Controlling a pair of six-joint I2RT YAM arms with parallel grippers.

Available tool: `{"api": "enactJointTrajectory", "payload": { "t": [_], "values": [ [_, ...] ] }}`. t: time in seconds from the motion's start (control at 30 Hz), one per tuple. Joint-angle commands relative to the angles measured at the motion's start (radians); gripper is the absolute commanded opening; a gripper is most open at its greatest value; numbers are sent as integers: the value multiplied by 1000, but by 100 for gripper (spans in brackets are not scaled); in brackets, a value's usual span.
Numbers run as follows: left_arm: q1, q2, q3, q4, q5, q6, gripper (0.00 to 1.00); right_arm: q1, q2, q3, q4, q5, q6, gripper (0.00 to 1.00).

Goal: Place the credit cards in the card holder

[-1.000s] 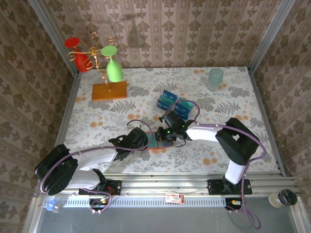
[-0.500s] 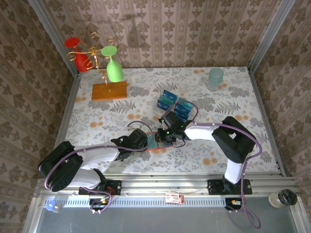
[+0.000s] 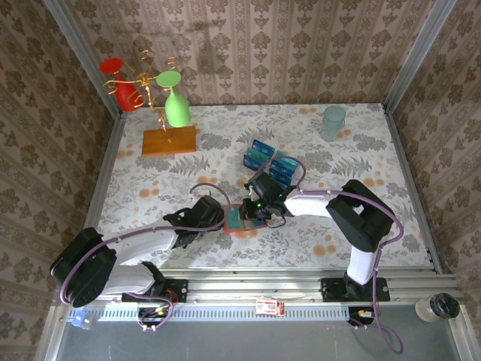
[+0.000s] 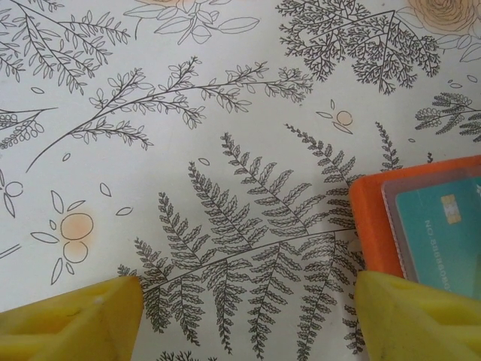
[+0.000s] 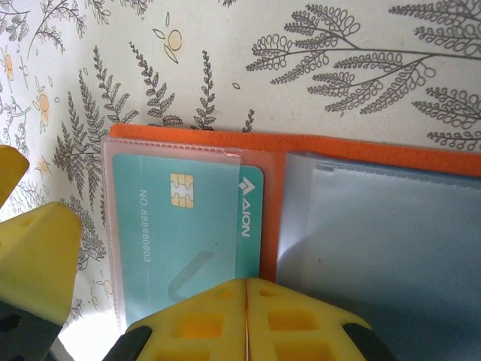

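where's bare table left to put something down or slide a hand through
Bare cloth lies between the wooden slab and the cup, and right of the credit cards. Crowded mid-table: left gripper and right gripper meet at the card holder.

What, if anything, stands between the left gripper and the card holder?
Nothing visible does. The open left gripper has only bare floral tablecloth between its fingers. The orange card holder, with a teal credit card in its sleeve, lies right beside one yellow finger.
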Motion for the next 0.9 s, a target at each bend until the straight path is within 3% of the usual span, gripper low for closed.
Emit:
{"api": "enactJointTrajectory", "payload": {
  "t": [0.0,0.37,0.87],
  "values": [
    [6,12,-15,-6,9,-4,75,0,23,26,-23,-10,2,8],
    [6,83,-19,37,34,-4,64,7,38,37,-28,-5,7,8],
    [4,119,-18,67,42,4,62,20,46,55,-30,-23,22,6]
  ]
}}
